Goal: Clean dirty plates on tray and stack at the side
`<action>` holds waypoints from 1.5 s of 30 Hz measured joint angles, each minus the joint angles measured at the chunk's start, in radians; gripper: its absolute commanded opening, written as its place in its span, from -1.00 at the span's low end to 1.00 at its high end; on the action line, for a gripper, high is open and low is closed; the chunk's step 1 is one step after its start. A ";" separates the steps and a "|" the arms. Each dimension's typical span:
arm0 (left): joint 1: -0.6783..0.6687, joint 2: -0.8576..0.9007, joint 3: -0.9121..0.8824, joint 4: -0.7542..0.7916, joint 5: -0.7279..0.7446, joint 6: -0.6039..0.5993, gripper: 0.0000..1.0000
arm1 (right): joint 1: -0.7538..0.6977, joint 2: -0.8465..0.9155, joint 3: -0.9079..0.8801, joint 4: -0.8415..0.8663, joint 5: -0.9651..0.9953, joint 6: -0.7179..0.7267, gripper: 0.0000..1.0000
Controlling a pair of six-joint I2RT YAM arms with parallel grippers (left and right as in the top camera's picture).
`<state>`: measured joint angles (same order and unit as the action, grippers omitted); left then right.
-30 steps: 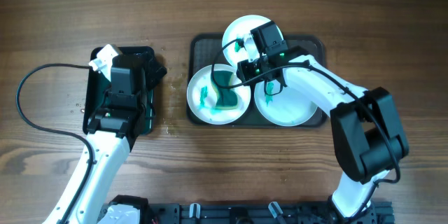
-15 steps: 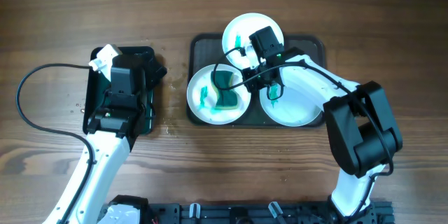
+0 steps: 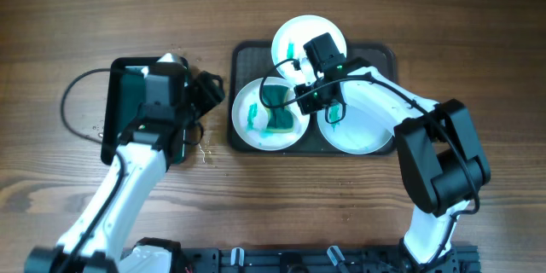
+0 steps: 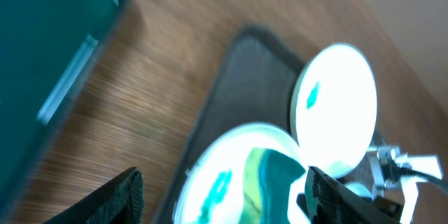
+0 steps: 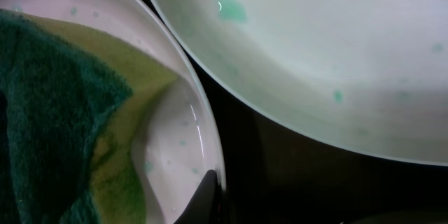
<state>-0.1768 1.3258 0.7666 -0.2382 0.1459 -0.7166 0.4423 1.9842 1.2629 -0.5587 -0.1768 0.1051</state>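
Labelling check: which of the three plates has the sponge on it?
The left plate on the tray: the green sponge lies in it. The back plate and right plate carry only teal smears.

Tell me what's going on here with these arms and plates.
Three smeared plates lie on the grey tray, none stacked yet. A green sponge lies on the left plate. The right pincer is low at that plate's rim beside the sponge, grip unclear. The left pincer is open near the tray's left edge.

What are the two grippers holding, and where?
Left gripper: open, holding nothing. Right gripper: at the rim of the plate under the sponge; whether it grips cannot be told.
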 measured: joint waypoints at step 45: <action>-0.378 0.401 -0.002 0.359 -0.150 -0.047 -0.92 | -0.004 0.000 0.000 0.027 -0.048 0.002 -0.82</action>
<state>-0.5549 1.7264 0.7647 0.1211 -0.0036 -0.7635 0.4385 1.9846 1.2633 -0.5316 -0.2249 0.1074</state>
